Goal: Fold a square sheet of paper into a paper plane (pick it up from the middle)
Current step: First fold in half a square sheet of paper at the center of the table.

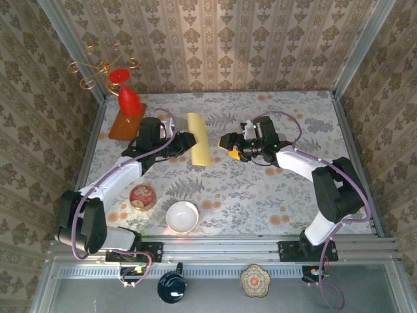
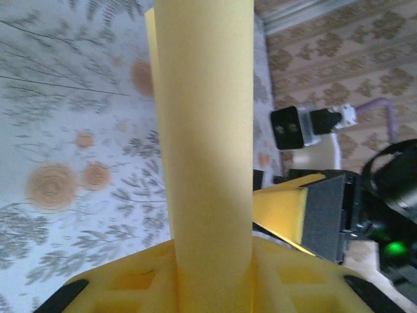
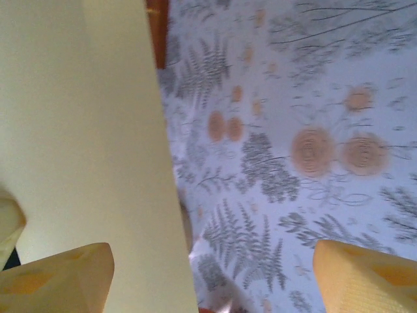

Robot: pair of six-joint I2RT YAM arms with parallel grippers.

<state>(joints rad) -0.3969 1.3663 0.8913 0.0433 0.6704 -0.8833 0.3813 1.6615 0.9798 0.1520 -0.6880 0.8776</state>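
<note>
The square sheet of paper (image 1: 197, 139) is pale yellow and bent over into a long narrow strip, lifted off the floral table (image 1: 260, 195). My left gripper (image 1: 187, 141) is shut on its left side. In the left wrist view the sheet (image 2: 205, 130) rises straight up from between the yellow jaws of that gripper (image 2: 212, 267). My right gripper (image 1: 228, 147) stands open just right of the sheet, apart from it. In the right wrist view its fingers (image 3: 58, 280) are spread wide, with the sheet (image 3: 85, 143) beside the left one. A finished paper plane is out of view.
An orange-brown board (image 1: 126, 125) with a red vase (image 1: 129, 101) and a gold candle holder (image 1: 104, 68) stands at the back left. A red bowl (image 1: 142, 196) and a white bowl (image 1: 182, 216) sit near the front left. Patterned walls close three sides.
</note>
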